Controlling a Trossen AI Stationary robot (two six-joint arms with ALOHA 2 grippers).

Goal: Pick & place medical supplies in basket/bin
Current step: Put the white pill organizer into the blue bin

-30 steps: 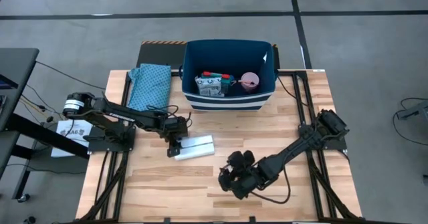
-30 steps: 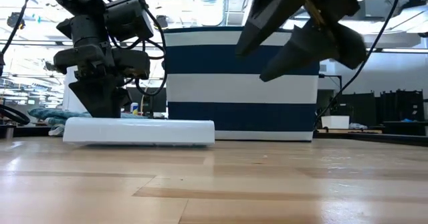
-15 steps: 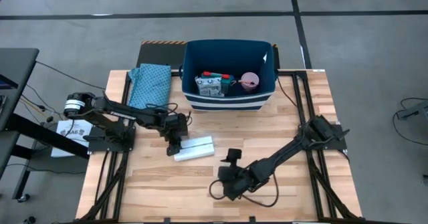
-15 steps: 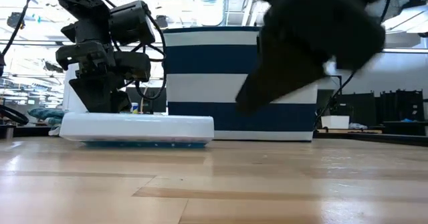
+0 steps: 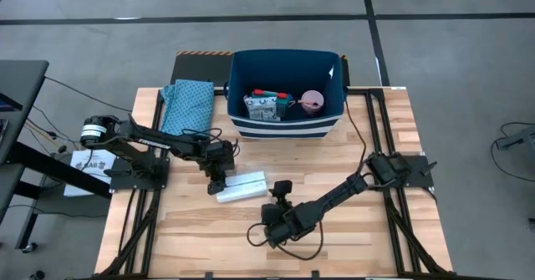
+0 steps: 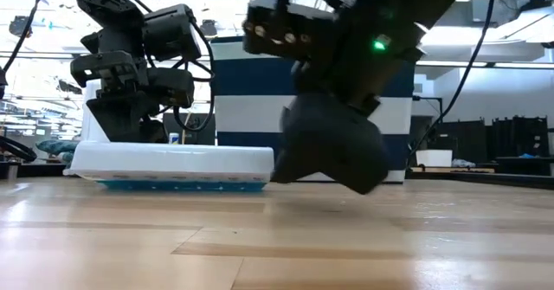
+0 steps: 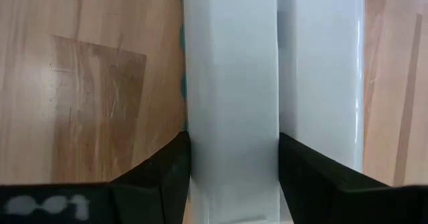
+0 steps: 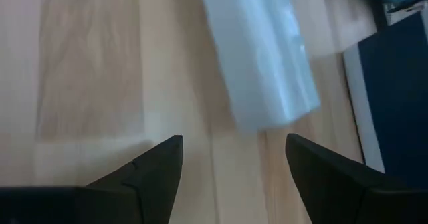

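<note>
The white compartment tray (image 5: 242, 186) lies left of the table's middle, its teal underside showing in the low view (image 6: 173, 184). My left gripper (image 5: 219, 180) stands over the tray's left end, shut on it. My right gripper (image 5: 266, 226) hovers low over the wood near and right of the tray, open and holding nothing; its wrist view shows the tray (image 8: 261, 70) ahead. The dark navy bin (image 5: 287, 129) stands at the far edge and holds the teal-and-red box (image 5: 266, 104) and the pink roll (image 5: 312, 102). My left gripper pinches the tray near its left end (image 5: 224, 185), coming from above with the fingers pointing down. The two fingers (image 7: 167, 177) close across one lengthwise half of the tray (image 7: 231, 83); the other half lies outside them. The tray is roughly level, raised slightly above the wood.
A teal patterned folded cloth (image 5: 187, 106) lies at the far left beside the bin. Bare wood stretches along the near edge and the right side (image 5: 376, 221). The striped bin wall (image 6: 312, 108) rises just behind the tray.
My right gripper has swung toward the table's left and come down low, closer to the tray's right end. My left gripper has raised the tray a little, so its teal underside now shows, and has shifted it slightly toward the left.
</note>
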